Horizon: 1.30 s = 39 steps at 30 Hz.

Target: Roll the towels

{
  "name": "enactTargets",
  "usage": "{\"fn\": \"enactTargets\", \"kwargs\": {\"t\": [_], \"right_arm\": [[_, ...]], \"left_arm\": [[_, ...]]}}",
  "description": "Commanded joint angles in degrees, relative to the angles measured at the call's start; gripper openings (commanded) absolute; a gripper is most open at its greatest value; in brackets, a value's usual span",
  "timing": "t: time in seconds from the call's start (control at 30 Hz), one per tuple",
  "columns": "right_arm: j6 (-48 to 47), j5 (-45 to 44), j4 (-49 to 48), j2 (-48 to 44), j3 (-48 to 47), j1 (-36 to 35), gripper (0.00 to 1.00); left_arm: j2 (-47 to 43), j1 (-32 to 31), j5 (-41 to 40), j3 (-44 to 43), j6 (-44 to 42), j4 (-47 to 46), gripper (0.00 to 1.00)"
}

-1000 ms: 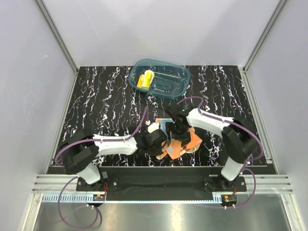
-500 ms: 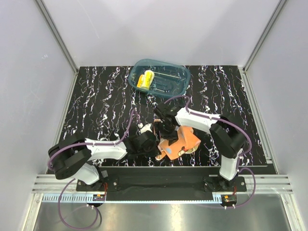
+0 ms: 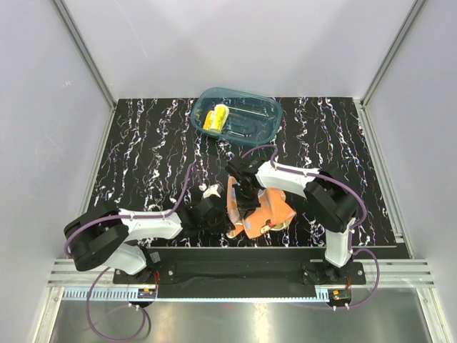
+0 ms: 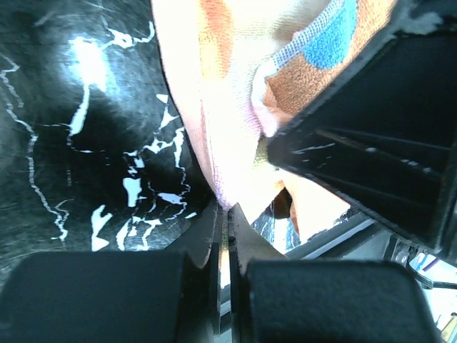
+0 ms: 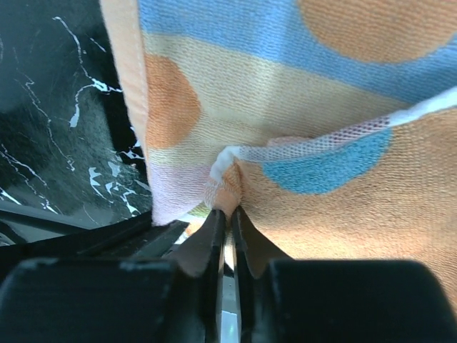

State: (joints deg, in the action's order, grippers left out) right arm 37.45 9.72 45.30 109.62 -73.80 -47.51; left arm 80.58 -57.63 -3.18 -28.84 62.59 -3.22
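Observation:
The orange towel (image 3: 275, 211), with orange dots and light-blue stripes, lies bunched near the table's front edge. Its left edge stands lifted between both grippers. My left gripper (image 3: 227, 220) is shut on the pale edge of the orange towel (image 4: 214, 107), jaws pressed together (image 4: 226, 209). From the far side, my right gripper (image 3: 244, 200) pinches a fold of the same towel (image 5: 285, 107), its jaws shut (image 5: 230, 209) on the mesh-trimmed hem. The yellow towel (image 3: 215, 118) lies rolled inside the tub.
The teal translucent tub (image 3: 275, 114) stands at the back centre of the black marbled table (image 3: 143, 157). Grey walls close in the left, right and back sides. Both arms crowd together at the front centre.
My right gripper moved left and closed on the orange towel. The left arm drew back to the left, and the towel's left edge rose and folded up between the grippers.

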Motion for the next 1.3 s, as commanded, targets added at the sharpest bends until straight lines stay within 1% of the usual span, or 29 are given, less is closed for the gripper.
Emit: {"fn": "enactTargets", "kwargs": {"t": [0.0,0.03,0.07,0.2,0.3,0.37,0.43,0.47,0.5,0.57,0.6,0.67,0.77,0.8,0.9,0.93,1.0,1.03,1.07,1.1,1.17,1.2,1.27], "right_arm": [[-0.71,-2.24,2.34,-1.78,-2.05,-0.57,0.11],[-0.89,-3.03,3.38,-2.3,-2.14,-0.57,0.07],[-1.5,-3.47,3.91,-2.66,-2.31,-0.57,0.0],[-2.73,-7.42,6.9,-5.12,-2.14,-0.22,0.0],[-3.87,-8.66,8.49,-8.63,-1.35,2.15,0.0],[-5.19,-8.57,9.89,-12.4,-1.26,6.0,0.0],[-6.51,-8.4,11.56,-16.71,-1.87,9.52,0.0],[-7.73,-8.4,12.0,-17.94,-2.13,13.19,0.0],[-8.61,-8.31,12.35,-20.22,-2.57,14.97,0.0],[-10.63,-8.22,13.32,-21.64,-4.24,17.78,0.0],[-11.25,-8.13,13.76,-21.91,-5.03,19.8,0.0],[-12.48,-8.39,15.78,-21.65,-7.75,21.22,0.0],[-13.11,-8.31,17.01,-21.21,-10.57,24.21,0.0],[-13.11,-8.14,17.19,-21.64,-11.01,26.56,0.0],[-13.81,-6.91,17.19,-22.43,-13.29,30.7,0.0],[-14.24,-5.68,17.19,-22.26,-14.78,33.24,0.0],[-15.48,-4.45,17.45,-21.13,-16.89,35.02,0.0],[-15.91,-3.75,18.33,-20.51,-19.6,36.24,0.0],[-16.7,-3.39,18.77,-19.81,-21.02,36.52,0.0],[-17.06,-3.3,19.38,-18.32,-22.51,36.87,0.0],[-17.85,-2.86,20.53,-17.34,-25.95,37.48,0.0],[-18.03,-3.12,20.71,-17.43,-26.3,37.66,0.0],[-18.2,-5.31,19.75,-18.47,-23.51,38.27,0.0]], "left_arm": [[-1.3,0.67,-0.95,1.07,-0.89,1.55,0.0],[-1.3,0.76,-1.04,1.07,-0.89,1.73,0.0],[-1.39,0.85,-1.13,1.07,-0.8,1.99,0.0],[-2.09,1.98,-1.13,0.98,-0.54,3.05,0.0],[-4.62,3.74,-0.86,0.45,-1.32,6.82,0.0],[-6.82,6.02,-1.21,0.1,-2.2,10.14,0.0],[-10.86,7.96,-1.48,-0.07,-3.96,12.53,0.0],[-12.27,9.01,-1.74,-0.25,-4.57,13.76,0.0],[-14.72,11.28,-1.74,-0.69,-6.06,16.03,0.0],[-16.67,13.58,-1.83,-1.48,-7.91,18.24,0.0],[-17.9,15.77,-1.83,-2.7,-9.66,20.52,0.0],[-18.87,17.89,-1.92,-4.37,-11.51,22.9,0.0],[-20.89,22.71,-2.79,-8.24,-14.59,28.78,0.0],[-21.94,23.69,-2.97,-9.47,-16.17,29.84,0.0],[-23.27,28.08,-3.59,-14.21,-19.42,34.06,0.0],[-23.27,29.23,-3.33,-15.36,-20.3,34.68,0.0],[-21.53,32.64,-1.05,-19.57,-22.76,36.0,0.0],[-20.38,33.71,-0.34,-21.41,-23.47,36.27,0.0],[-19.15,35.2,0.97,-24.91,-24.17,37.23,0.0],[-16.62,35.82,1.33,-27.21,-25.22,37.93,0.0],[-15.1,36.53,1.07,-30.65,-26.2,39.08,0.0],[-14.92,36.62,0.72,-33.18,-27.16,39.34,0.0],[-16.14,36.62,-0.68,-34.35,-28.65,39.96,0.0]]}}
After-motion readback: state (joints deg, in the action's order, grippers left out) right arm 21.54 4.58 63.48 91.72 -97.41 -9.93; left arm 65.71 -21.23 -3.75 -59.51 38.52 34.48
